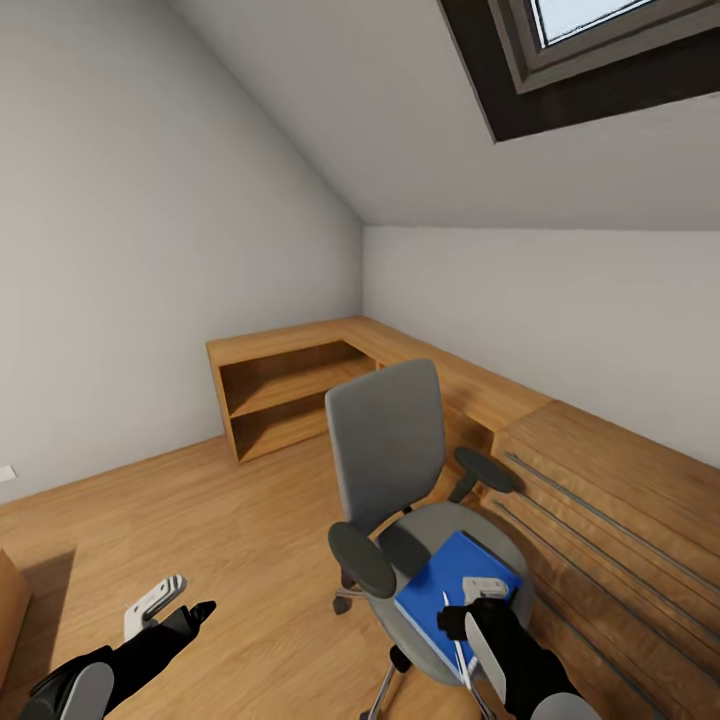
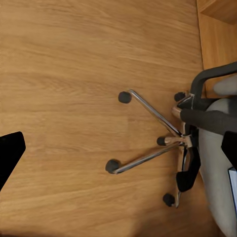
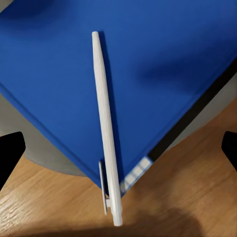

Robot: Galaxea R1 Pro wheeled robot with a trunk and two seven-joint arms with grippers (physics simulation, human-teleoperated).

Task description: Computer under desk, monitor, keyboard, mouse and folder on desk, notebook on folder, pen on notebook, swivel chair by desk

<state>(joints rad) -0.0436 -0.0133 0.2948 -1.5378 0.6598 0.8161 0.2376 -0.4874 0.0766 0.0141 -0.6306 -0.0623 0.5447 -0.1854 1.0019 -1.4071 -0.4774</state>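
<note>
We are hovering our open right gripper [image 1: 478,608] over the pen [image 3: 106,128] lying on the folder [image 1: 455,590] on the swivel chair [image 1: 390,450], judging it light, slippery, best pinched mid-shaft; left gripper [image 1: 170,612] unclear.

walls [image 1: 150,250]: pale grey, sloped; skylight [image 1: 600,40] | floor [image 1: 230,540]: oak planks | corner shelves [image 1: 285,395]: oak

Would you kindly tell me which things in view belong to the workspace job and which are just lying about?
Part of the job:
- swivel chair
- blue folder lying on its seat
- white pen lying on the folder
- right end effector over the folder

Just there:
- open oak corner shelves
- oak dresser beside the chair
- skylight
</note>
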